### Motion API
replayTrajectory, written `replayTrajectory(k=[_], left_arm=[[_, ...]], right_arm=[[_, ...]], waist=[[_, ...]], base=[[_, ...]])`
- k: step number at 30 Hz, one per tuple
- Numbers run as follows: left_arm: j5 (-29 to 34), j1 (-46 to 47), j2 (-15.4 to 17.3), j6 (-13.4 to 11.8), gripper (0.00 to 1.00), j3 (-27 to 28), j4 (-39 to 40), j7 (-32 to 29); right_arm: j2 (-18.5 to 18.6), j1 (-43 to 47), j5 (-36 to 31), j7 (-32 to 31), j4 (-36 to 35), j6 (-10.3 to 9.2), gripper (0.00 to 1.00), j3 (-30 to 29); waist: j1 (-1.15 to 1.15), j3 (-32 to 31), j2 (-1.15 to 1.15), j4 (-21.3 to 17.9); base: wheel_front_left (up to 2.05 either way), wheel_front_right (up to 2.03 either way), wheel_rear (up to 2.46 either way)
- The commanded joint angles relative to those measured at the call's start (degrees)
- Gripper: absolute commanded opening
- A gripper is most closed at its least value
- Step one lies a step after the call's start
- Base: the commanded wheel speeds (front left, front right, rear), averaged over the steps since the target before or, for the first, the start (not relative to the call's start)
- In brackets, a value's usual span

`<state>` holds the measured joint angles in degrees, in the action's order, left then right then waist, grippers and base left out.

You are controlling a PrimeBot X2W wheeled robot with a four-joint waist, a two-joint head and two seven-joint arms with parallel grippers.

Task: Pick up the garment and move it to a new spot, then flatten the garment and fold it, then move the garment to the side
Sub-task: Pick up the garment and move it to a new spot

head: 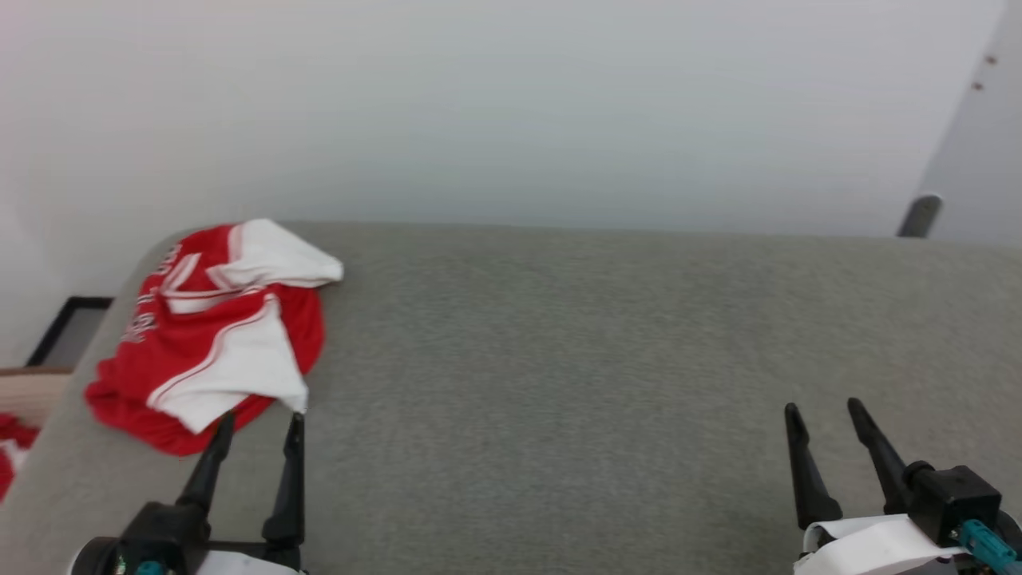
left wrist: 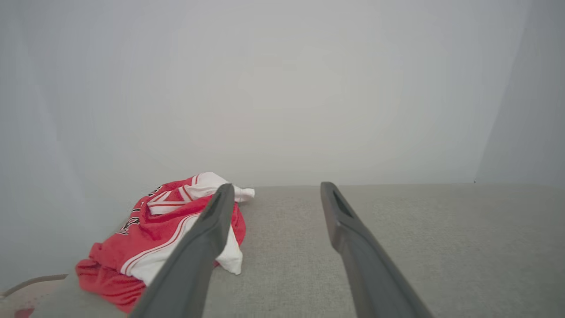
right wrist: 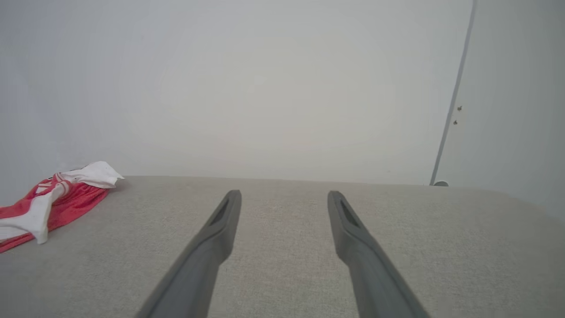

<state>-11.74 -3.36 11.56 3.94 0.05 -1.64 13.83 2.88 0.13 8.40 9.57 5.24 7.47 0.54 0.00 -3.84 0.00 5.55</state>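
Note:
The garment [head: 209, 335], a red jersey with white sleeves and striped trim, lies crumpled at the far left corner of the grey table [head: 599, 359]. Black-and-white lettering shows along its left side. My left gripper [head: 262, 425] stands open just in front of its near edge, holding nothing. In the left wrist view the garment [left wrist: 163, 238] lies ahead and to the left of the open left gripper [left wrist: 276, 190], partly hidden behind the left finger [left wrist: 207, 234]. My right gripper [head: 825, 411] is open and empty over bare table at the right. The right wrist view shows the garment [right wrist: 53, 198] far left of the open right gripper [right wrist: 284, 196].
A pale wall [head: 511, 104] rises right behind the table. A dark-framed panel [head: 68, 331] and a bit of red-and-white cloth [head: 9, 447] lie beyond the table's left edge. A grey handle [head: 918, 216] shows at the far right.

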Motion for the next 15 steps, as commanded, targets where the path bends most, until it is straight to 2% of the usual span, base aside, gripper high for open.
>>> replayTrajectory(k=[1, 7, 10, 15], left_arm=[[-0.43, 0.19, 0.47, -0.45, 1.00, 0.37, -0.21, -0.07], [-0.78, 0.17, 1.70, -1.79, 1.00, 2.09, -0.02, -1.98], [-1.03, 0.12, 2.41, -1.64, 1.00, 2.26, 0.35, -2.99], [-1.81, 0.42, 2.75, -1.62, 1.00, 2.18, 0.87, -4.49]], right_arm=[[0.00, 0.31, 0.30, -0.05, 0.07, 0.04, 1.00, 0.55], [-0.01, -0.13, 1.93, 0.38, 0.99, 0.04, 1.00, 2.79], [-0.01, -0.13, 2.79, 0.69, 1.56, 0.04, 1.00, 3.38], [-0.02, -0.65, 3.36, 0.89, 2.53, 0.04, 1.00, 4.50]], waist=[[0.00, -1.60, 0.00, 4.64], [0.00, -2.99, 0.00, 11.86], [0.00, -3.50, 0.00, 15.15], [0.00, -3.58, 0.00, 18.56]], base=[[0.00, 0.00, 0.00], [0.00, 0.00, 0.00], [0.00, 0.00, 0.00], [0.00, 0.00, 0.00]])
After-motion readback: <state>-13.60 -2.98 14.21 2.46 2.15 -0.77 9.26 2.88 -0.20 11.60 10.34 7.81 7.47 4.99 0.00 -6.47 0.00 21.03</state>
